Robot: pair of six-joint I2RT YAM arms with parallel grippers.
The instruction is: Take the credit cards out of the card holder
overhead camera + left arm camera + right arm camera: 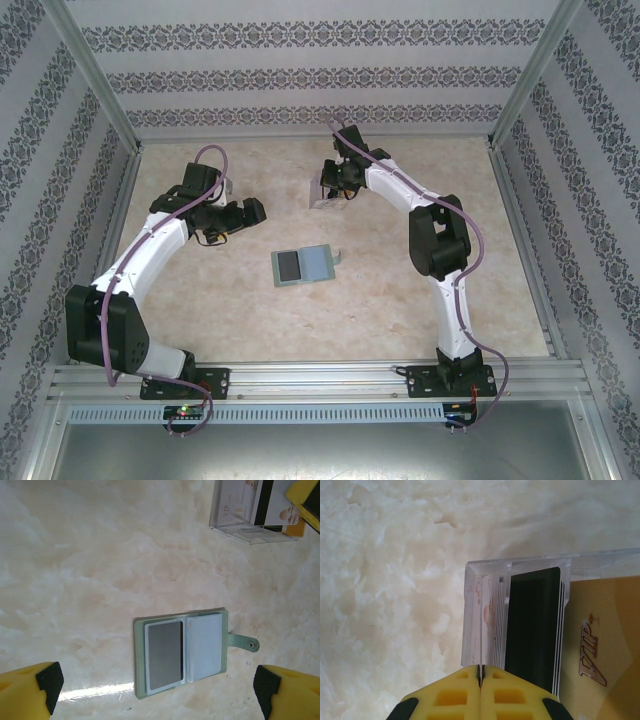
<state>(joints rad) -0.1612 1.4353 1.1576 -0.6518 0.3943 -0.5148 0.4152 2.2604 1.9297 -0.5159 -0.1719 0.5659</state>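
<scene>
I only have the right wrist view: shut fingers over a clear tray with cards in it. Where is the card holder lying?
Observer: The card holder lies open and flat mid-table, nearer the arm bases than the clear tray and apart from it.
Operator: Any card in it?
Observer: Yes, a dark grey card sits in one pocket. The other pocket looks pale, and I cannot tell whether it holds one.
Operator: And the left gripper?
Observer: The left gripper stands wide open and holds nothing, with the holder in its camera's view.
</scene>
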